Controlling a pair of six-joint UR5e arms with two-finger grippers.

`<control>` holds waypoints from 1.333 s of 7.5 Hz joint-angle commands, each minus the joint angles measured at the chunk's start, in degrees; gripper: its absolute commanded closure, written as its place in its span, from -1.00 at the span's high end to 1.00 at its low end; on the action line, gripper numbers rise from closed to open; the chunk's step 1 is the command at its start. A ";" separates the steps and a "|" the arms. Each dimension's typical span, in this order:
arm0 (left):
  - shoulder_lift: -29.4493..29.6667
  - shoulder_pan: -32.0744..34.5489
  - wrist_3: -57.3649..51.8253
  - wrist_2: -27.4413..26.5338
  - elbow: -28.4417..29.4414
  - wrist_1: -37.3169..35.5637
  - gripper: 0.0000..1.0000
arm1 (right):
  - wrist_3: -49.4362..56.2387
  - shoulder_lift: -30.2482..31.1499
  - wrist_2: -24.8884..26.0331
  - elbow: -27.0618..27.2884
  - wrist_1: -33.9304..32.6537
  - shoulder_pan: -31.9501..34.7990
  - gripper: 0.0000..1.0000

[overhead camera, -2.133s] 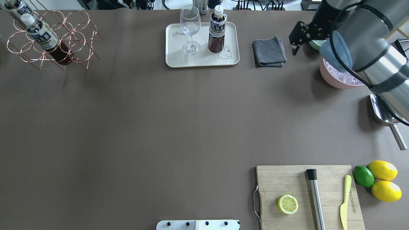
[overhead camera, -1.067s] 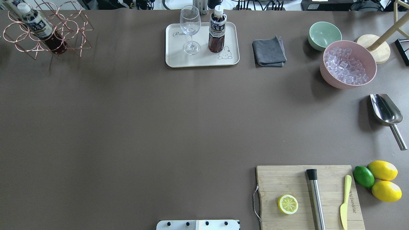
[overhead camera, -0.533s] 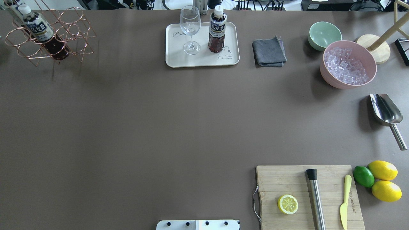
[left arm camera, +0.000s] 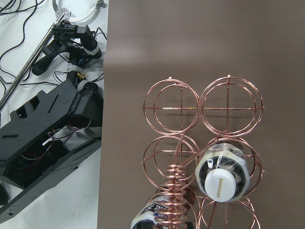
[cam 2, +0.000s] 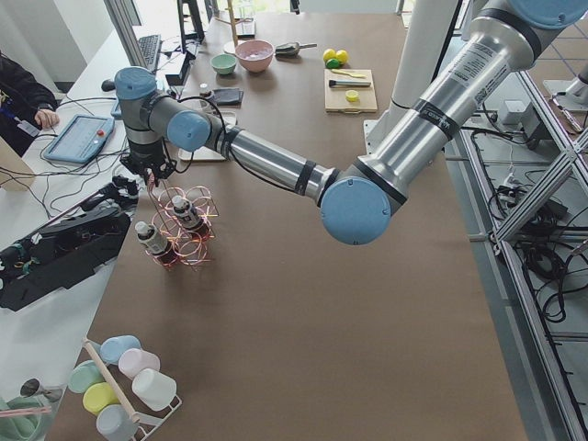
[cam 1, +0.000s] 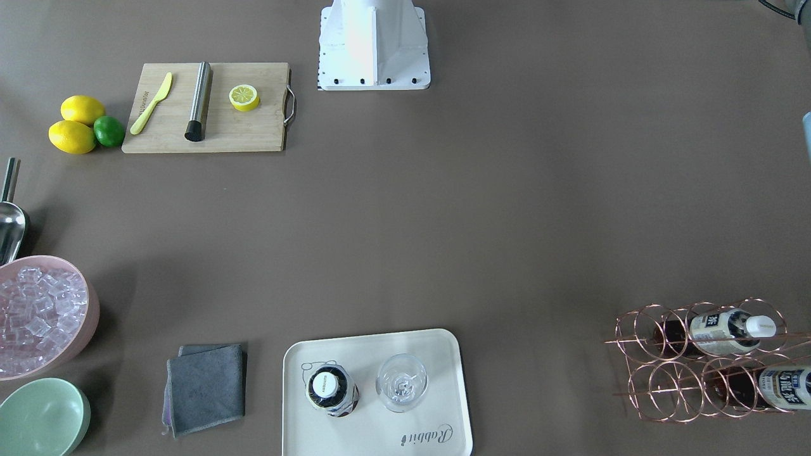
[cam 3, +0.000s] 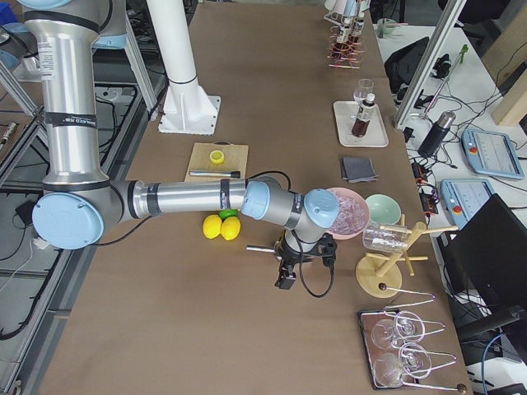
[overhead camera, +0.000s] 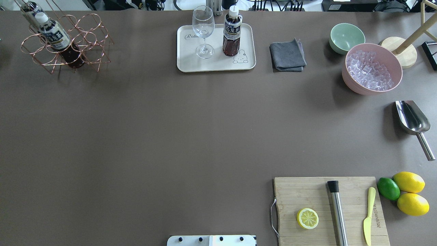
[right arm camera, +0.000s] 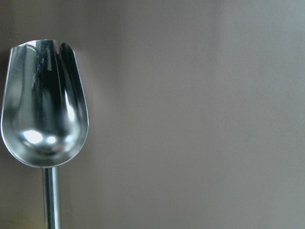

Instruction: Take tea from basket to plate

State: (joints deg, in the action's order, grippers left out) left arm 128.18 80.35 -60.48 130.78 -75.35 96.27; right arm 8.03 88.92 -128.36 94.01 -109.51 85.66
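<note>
- Our left hand (cam 2: 152, 175) hangs just above the basket (left arm camera: 162, 108), at the top of its handle (left arm camera: 174, 191). Only the side view shows it, but its fingers are pinching the wire.
- The tea (left arm camera: 221, 180) sits in a ring cell straight below that hand, just beside the handle, with its white cap facing the wrist camera. Its long axis runs from the cell up toward the hand, leaning a little, not lying flat.
- A 2nd bottle (left arm camera: 151, 217) shows on the other side of the handle, partly hidden by the coil.
- We judge that the next grip must come from above onto the cap end, where the handle may crowd the fingers.
- The plate (overhead camera: 191, 63) lies well apart from the basket, along the far edge of the counter (overhead camera: 170, 130) toward our right. A 3rd bottle (overhead camera: 232, 34) already stands on it beside a glass (overhead camera: 203, 27).
- Our right hand (cam 3: 286, 276) is at the counter's other end, over the scoop (right arm camera: 45, 119), and we cannot tell its state. The left arm is plainly the nearer 1.
</note>
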 commanded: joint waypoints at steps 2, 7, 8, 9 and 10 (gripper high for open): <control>-0.04 -0.72 0.10 0.00 0.11 0.76 -1.00 | -4.14 1.78 -0.40 -3.54 13.22 1.43 0.99; -0.04 -0.64 0.10 0.09 0.11 0.76 0.95 | -4.69 1.96 -1.63 -3.83 13.97 2.58 0.99; -0.04 -0.55 0.18 0.26 0.03 0.76 0.96 | -4.69 1.96 -1.63 -3.22 13.97 2.76 0.99; -0.04 -0.55 0.19 0.35 -0.15 0.76 0.96 | -4.78 1.88 -1.72 -3.22 13.88 2.93 0.99; -0.04 -0.55 0.19 0.44 -0.32 0.76 0.96 | -4.43 1.53 -1.72 -3.30 13.97 3.19 0.99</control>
State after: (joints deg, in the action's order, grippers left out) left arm 128.15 79.77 -60.32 131.05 -75.40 97.03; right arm 3.32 90.81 -130.03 90.67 -95.58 88.46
